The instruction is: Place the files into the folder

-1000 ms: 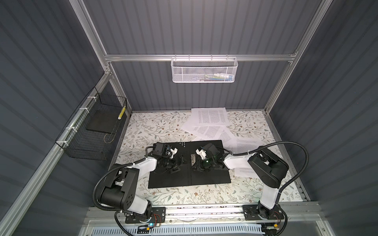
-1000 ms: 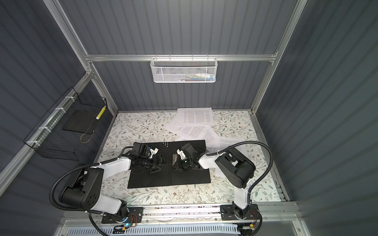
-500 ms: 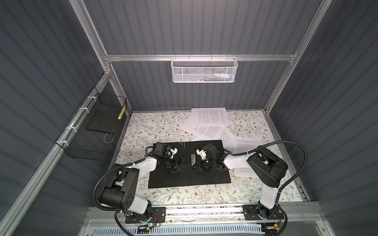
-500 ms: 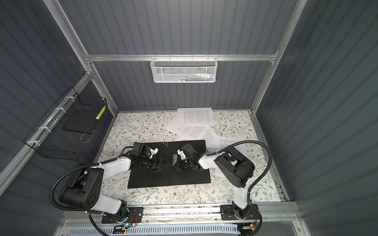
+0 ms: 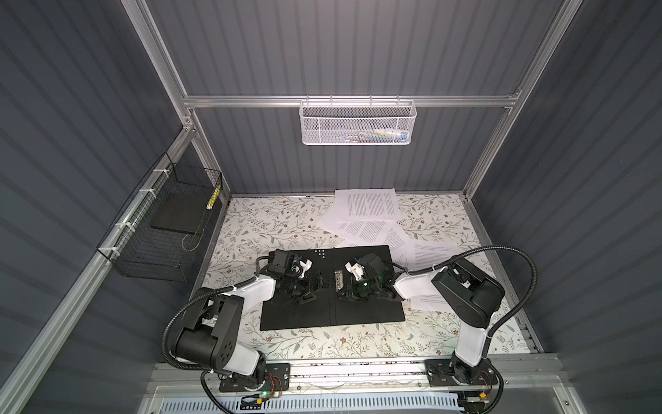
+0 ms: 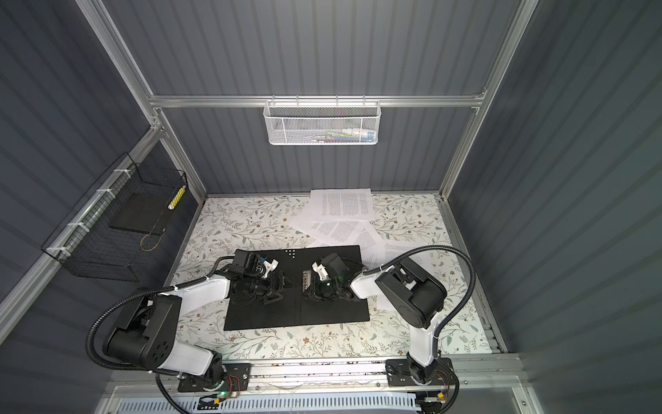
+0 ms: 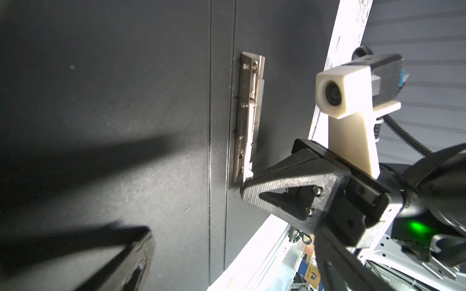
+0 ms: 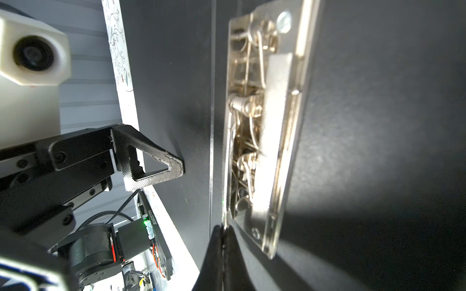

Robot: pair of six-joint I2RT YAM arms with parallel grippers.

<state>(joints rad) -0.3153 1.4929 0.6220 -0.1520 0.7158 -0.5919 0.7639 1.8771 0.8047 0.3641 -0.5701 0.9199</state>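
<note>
My right tool (image 8: 223,243) has just pinched shut on the lever of the metal clip (image 8: 262,126) inside the folder (image 5: 358,312), which lies open mid-counter (image 5: 272,222), while my left tool (image 5: 312,286) gapes empty, so the files (image 5: 365,209) strewn toward the far right corner can go in once the clip lifts.

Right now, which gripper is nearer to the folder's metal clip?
Right. The right gripper is shut on the metal clip at its end; the open left gripper sits apart, across the fold.
</note>
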